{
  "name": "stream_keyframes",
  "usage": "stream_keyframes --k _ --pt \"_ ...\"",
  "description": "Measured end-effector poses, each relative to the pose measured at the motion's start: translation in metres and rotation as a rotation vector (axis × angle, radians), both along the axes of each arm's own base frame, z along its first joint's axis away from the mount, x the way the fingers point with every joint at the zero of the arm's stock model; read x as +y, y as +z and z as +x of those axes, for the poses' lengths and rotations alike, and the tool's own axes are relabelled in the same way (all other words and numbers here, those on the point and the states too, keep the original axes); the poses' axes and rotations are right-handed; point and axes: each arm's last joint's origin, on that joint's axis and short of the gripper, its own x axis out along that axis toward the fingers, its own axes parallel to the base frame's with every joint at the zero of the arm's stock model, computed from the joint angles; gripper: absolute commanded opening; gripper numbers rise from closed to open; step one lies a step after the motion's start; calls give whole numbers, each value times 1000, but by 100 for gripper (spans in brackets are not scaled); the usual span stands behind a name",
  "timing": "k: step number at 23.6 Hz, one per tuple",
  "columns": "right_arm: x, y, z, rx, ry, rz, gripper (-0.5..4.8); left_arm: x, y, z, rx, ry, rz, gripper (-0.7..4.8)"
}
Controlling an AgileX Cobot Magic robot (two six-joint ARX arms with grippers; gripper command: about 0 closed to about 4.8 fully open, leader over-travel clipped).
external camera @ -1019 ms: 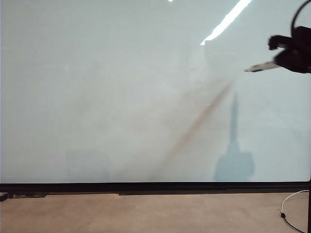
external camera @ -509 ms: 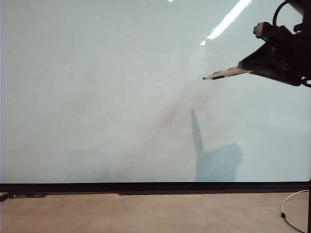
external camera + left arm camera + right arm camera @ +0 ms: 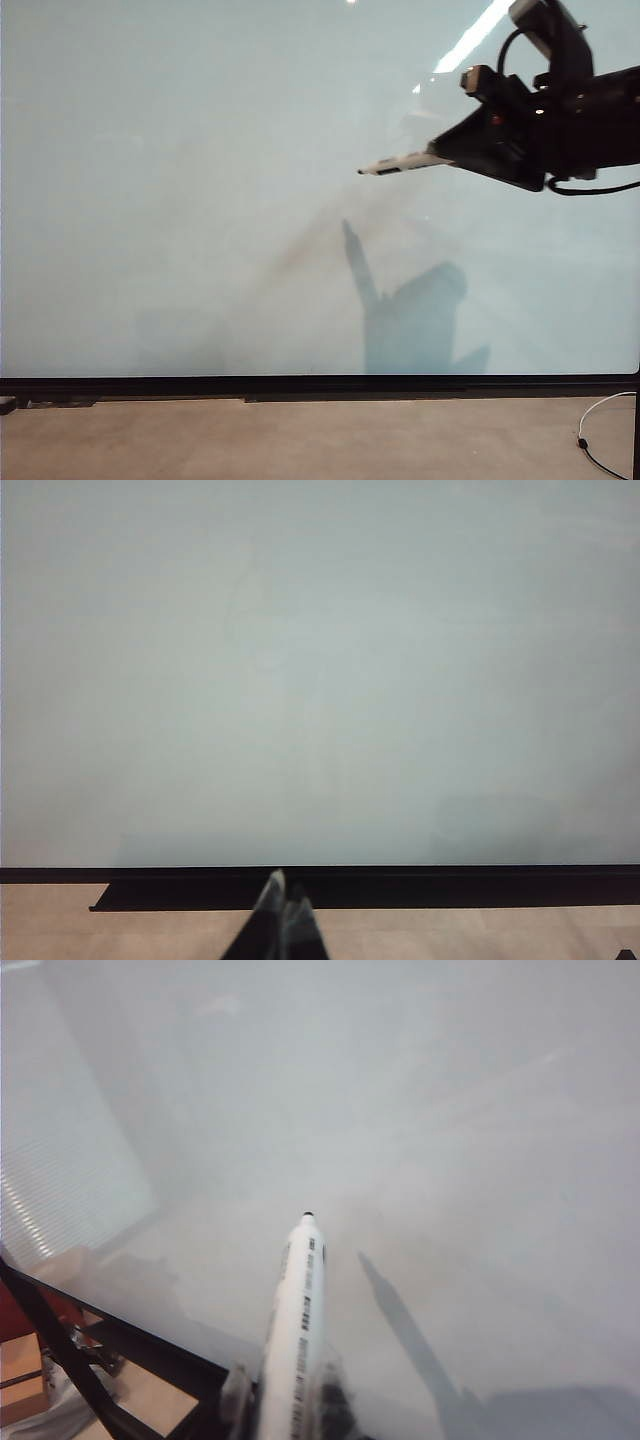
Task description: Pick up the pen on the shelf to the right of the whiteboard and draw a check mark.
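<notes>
Your right hand [image 3: 450, 152] is clamped on the pen [image 3: 395, 164], high on the right of the whiteboard [image 3: 200, 200]. The barrel juts out past the fingers with the black tip leading, so the tip can meet the board first. Its shadow lies well apart from it, so I judge the tip is not yet touching. No check mark shows. Your left hand [image 3: 283, 900] sits low by the frame, fingers together, holding nothing.

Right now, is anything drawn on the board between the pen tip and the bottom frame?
No. In the exterior view that stretch of whiteboard below the pen, held in the right tool, shows only shadow and faint smudges.
</notes>
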Motion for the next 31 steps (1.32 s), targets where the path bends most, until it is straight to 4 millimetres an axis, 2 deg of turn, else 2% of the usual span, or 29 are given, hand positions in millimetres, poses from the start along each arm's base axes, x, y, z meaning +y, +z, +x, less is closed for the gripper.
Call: stream_keyframes --k 5,13,31 --pt "10 0 15 -21 28 10 -3 0 0 0 0 0 0 -4" --pt "15 6 28 -46 44 38 -3 0 0 0 0 0 0 -4" --pt "15 7 31 -39 -18 62 -4 0 0 0 0 0 0 -5"
